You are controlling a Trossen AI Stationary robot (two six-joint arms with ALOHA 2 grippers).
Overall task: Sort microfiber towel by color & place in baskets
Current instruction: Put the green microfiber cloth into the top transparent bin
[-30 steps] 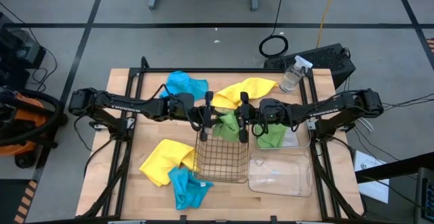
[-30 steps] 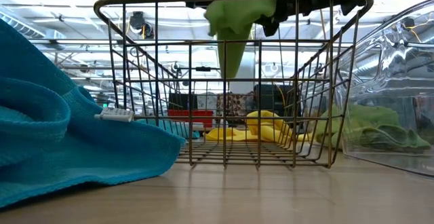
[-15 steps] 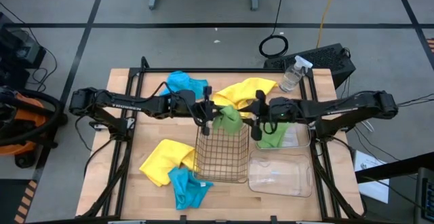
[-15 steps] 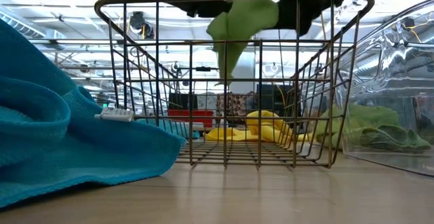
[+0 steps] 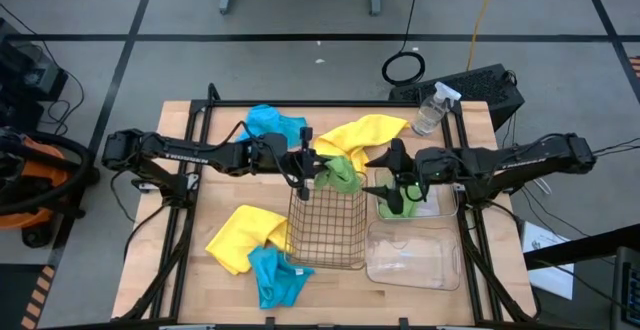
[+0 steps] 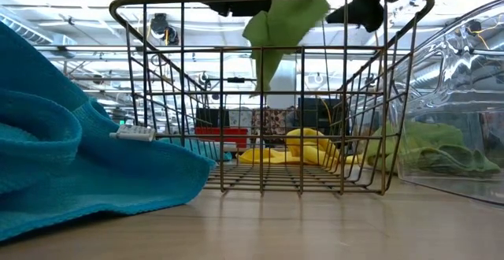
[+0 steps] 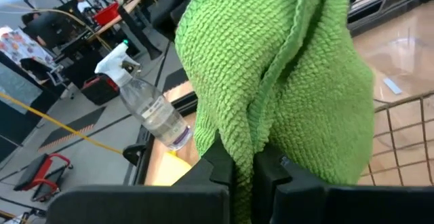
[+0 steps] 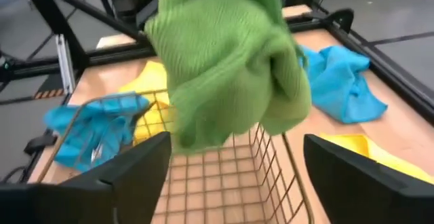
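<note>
My left gripper (image 5: 308, 166) is shut on a green towel (image 5: 341, 175) that hangs over the far end of the brown wire basket (image 5: 327, 232). In the low view the green towel (image 6: 279, 24) dangles just above the basket's far rim (image 6: 268, 49). My right gripper (image 5: 386, 180) stands open to the towel's right, by the far clear tub (image 5: 432, 202), which holds another green towel (image 5: 402, 202). In the right wrist view its fingers (image 8: 129, 176) stand wide apart with nothing between them, and the green towel (image 8: 224, 61) hangs ahead. The near clear tub (image 5: 415, 255) has nothing in it. My left gripper pinches a bunched fold of the green towel (image 7: 261, 139) between its two fingers, several layers together. The fingers come in level from the table's left. The towel hangs below and beyond the fingertips, clear of the wire basket and slack.
Yellow (image 5: 368, 130) and blue (image 5: 274, 123) towels lie at the table's far side, and another yellow (image 5: 243, 236) and blue (image 5: 276, 276) pair lie near left of the wire basket. A clear spray bottle (image 5: 432, 110) stands at the far right.
My right gripper has opened, let go of the green towel and drawn back toward the table's right edge. The towel, held between both grippers a second ago, now hangs from my left gripper alone, bunched closer to it.
</note>
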